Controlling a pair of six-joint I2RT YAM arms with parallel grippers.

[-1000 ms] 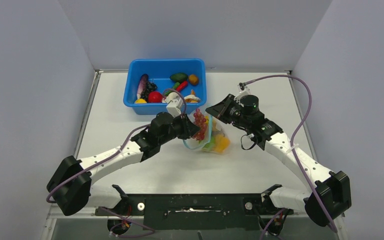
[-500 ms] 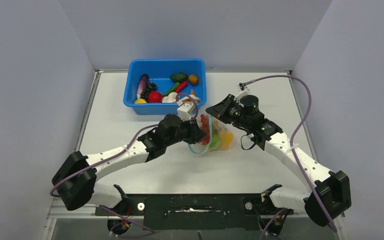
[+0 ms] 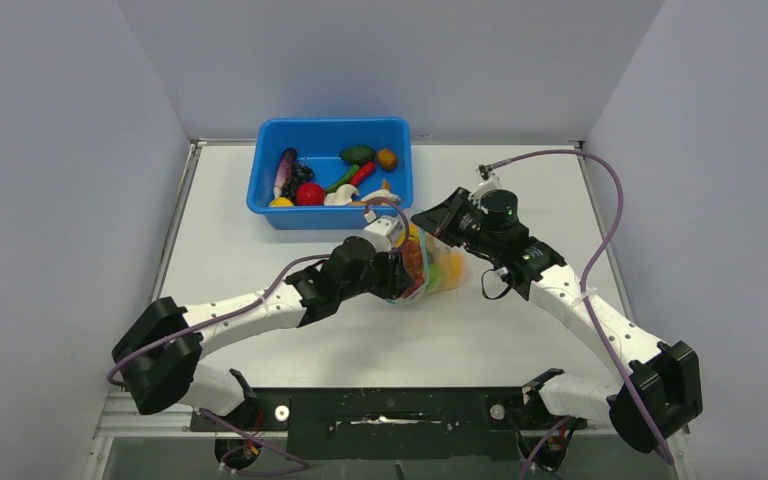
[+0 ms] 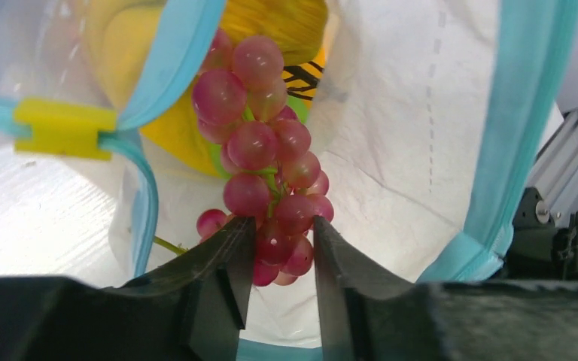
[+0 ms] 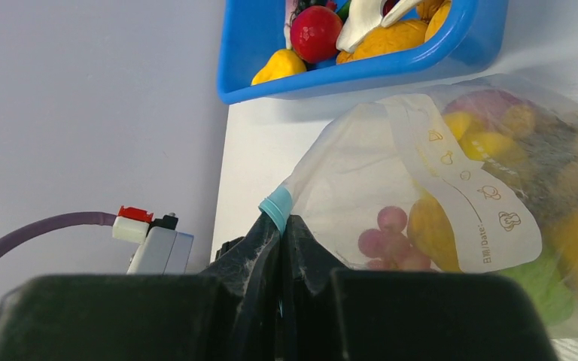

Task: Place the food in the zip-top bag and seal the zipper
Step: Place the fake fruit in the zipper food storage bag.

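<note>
Centre of the top view: the black left gripper (image 4: 280, 242) is letting go of a glossy reddish-purple grape bunch (image 4: 267, 165), long axis pointing into the clear floppy zip-top bag (image 5: 346, 165), which holds yellow and green pieces (image 5: 429, 233). Its teal-blue zipper strip (image 4: 530, 113) gapes. The right gripper (image 5: 280, 226) is clamped on the bag's mouth edge. Above, a rigid blue tub (image 3: 332, 124) holds more toy food (image 3: 310, 193)

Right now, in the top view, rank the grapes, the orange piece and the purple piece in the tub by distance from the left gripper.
1. Grapes, being let go by the left gripper, at the bag mouth.
2. Orange piece, back right corner of the tub.
3. Purple piece, tub's left side.
</note>
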